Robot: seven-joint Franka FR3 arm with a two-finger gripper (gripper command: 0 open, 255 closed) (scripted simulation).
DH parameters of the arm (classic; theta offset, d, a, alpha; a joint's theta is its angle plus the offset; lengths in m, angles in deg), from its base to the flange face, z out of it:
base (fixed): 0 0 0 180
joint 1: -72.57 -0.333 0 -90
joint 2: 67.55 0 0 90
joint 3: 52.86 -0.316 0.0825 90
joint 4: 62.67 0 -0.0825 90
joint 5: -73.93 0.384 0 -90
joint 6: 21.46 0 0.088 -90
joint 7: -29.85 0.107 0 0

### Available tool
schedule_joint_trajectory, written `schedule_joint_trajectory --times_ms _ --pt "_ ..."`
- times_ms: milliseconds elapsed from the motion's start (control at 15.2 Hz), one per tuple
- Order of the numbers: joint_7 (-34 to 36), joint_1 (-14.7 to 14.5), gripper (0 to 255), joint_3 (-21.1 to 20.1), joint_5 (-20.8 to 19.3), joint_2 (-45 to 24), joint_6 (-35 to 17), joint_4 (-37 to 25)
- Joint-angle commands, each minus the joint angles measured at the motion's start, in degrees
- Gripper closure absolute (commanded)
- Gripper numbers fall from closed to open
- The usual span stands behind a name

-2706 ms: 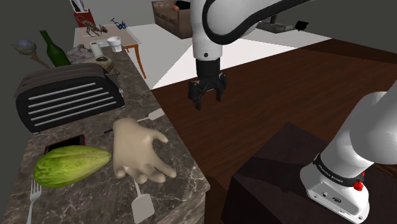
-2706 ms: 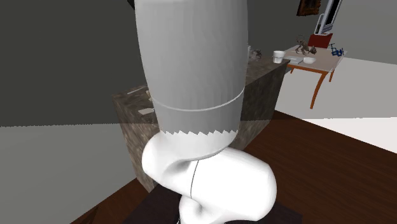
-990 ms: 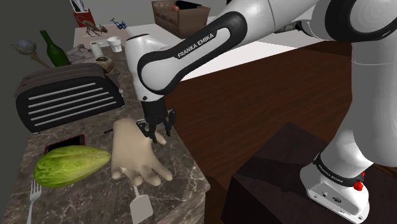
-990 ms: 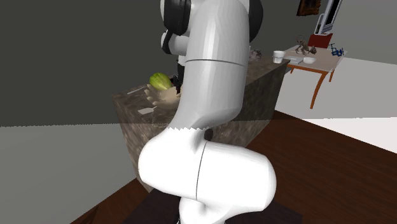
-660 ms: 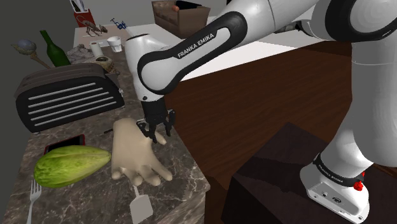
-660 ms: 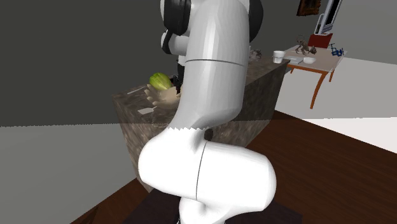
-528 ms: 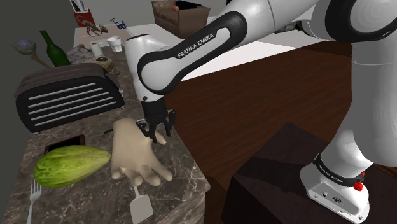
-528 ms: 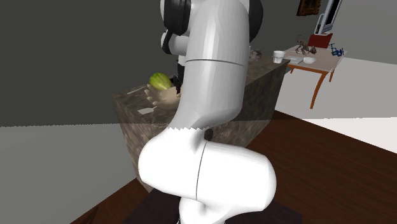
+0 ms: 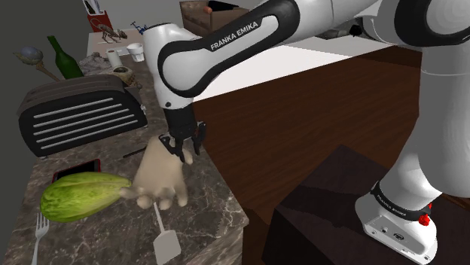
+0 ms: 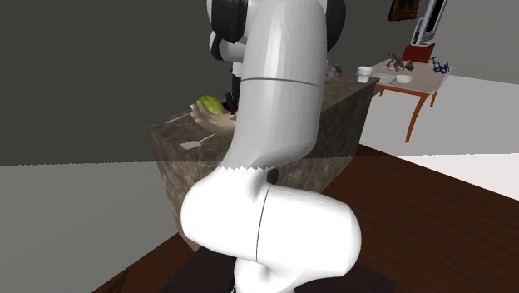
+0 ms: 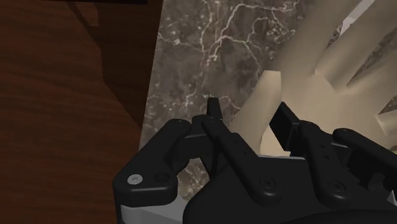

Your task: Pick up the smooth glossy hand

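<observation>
The glossy beige hand (image 9: pixel 157 178) hangs tilted just above the marble counter (image 9: pixel 215 205), its fingers drooping toward the lettuce. My black gripper (image 9: pixel 183 150) is shut on its thumb, at the side nearer the counter's edge. In the wrist view the two fingers (image 11: pixel 214 113) clasp the beige thumb (image 11: pixel 261 105) between them, with the palm and spread fingers of the hand (image 11: pixel 347 76) beyond. In the second exterior view the hand (image 10: pixel 218 119) peeks out beside the white arm at the counter's near end.
A green lettuce (image 9: pixel 79 196) lies right beside the hand, with a red phone (image 9: pixel 75 170) and a dark toaster (image 9: pixel 79 113) behind it. A spatula (image 9: pixel 166 242) and a fork (image 9: pixel 36 237) lie at the counter's near end. The counter edge drops to a wooden floor (image 9: pixel 301 113).
The gripper has tightened on the thumb and risen a little. The hand came up off the counter with it and tipped, its fingers now pointing toward the lettuce.
</observation>
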Motion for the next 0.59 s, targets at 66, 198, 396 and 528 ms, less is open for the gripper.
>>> schedule_joint_trajectory --times_ms 66,198,396,528 --pt "0.1 0.1 255 -0.2 0.3 0.9 1.9 -1.3" --pt "0.2 0.1 255 -0.3 0.4 1.3 3.3 -2.2" --pt "0.3 0.2 255 -0.4 0.6 2.0 5.3 -3.6" --pt "0.3 0.2 255 -0.4 0.6 2.0 5.4 -3.7"
